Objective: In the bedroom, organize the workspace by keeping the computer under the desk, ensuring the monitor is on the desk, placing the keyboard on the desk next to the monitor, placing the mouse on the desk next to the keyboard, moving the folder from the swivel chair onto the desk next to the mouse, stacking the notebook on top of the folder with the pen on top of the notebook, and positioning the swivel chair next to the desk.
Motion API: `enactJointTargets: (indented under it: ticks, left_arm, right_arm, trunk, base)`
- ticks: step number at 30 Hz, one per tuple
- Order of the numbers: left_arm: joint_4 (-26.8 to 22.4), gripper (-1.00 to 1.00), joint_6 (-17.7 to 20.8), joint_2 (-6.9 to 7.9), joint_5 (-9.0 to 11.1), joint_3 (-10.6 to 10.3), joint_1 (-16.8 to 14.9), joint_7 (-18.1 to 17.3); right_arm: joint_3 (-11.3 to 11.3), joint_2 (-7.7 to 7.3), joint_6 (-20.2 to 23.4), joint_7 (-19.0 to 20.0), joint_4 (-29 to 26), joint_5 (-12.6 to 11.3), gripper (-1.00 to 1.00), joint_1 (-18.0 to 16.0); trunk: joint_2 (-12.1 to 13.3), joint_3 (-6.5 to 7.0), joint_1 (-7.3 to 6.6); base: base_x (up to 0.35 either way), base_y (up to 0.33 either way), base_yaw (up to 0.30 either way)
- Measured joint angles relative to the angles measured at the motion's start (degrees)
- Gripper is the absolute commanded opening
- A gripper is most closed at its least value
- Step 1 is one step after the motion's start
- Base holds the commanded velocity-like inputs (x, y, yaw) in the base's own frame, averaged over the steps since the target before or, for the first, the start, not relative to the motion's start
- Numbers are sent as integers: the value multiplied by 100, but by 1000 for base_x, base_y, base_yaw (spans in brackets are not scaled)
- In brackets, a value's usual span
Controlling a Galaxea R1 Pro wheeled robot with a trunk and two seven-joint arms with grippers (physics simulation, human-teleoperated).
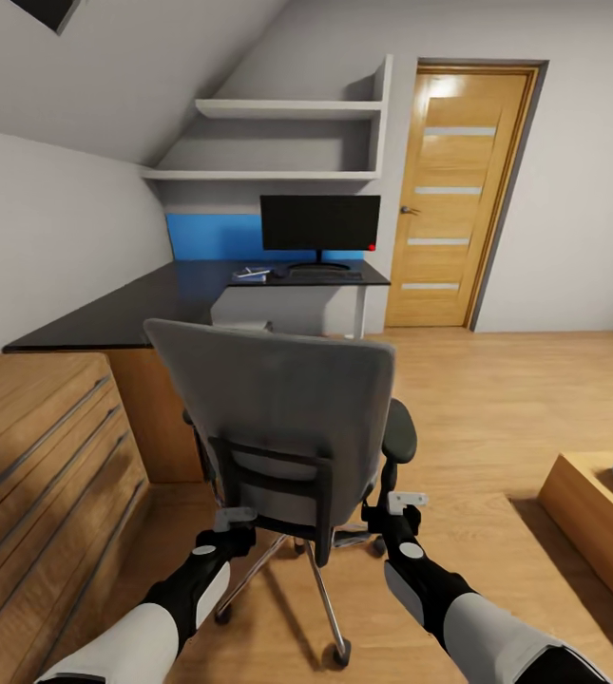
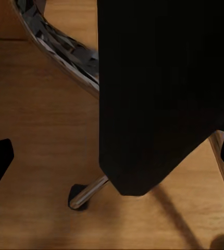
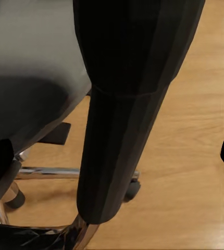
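Head view: swivel chair (image 1: 282,418) in the near middle of the bedroom, back turned to the robot, well apart from the desk (image 1: 144,309) at far left. Left gripper (image 1: 233,522) and right gripper (image 1: 406,501) low on each side of the chair, near the armrests. Released, judging by the wrist views: fingertips wide apart, with the black armrest between them, not clenched. Probably heavy but easy to roll on castors; stiff frame, soft padding. Better to take the hard armrests and push gently. Monitor (image 1: 319,223) on the far desk.

Grey cloth swivel chair (image 1: 277,399), chromed base.
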Motion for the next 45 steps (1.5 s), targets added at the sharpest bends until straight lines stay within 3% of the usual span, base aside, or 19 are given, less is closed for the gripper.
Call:
enactJointTargets:
  ticks: [19, 45]
  left_arm:
    - [-1, 100, 0, 1, -1, -2, -2, 0]
    - [-1, 100, 0, 18, 7, 1, -1, 1]
  right_arm:
    - [2, -3, -3, 3, 0, 10, 100, 1]
    - [24, 11, -7, 3, 5, 81, 100, 1]
  trunk:
    - [0, 0, 3]
    - [1, 0, 7]
  base:
    - [248, 0, 0]
    - [-306, 12, 0]
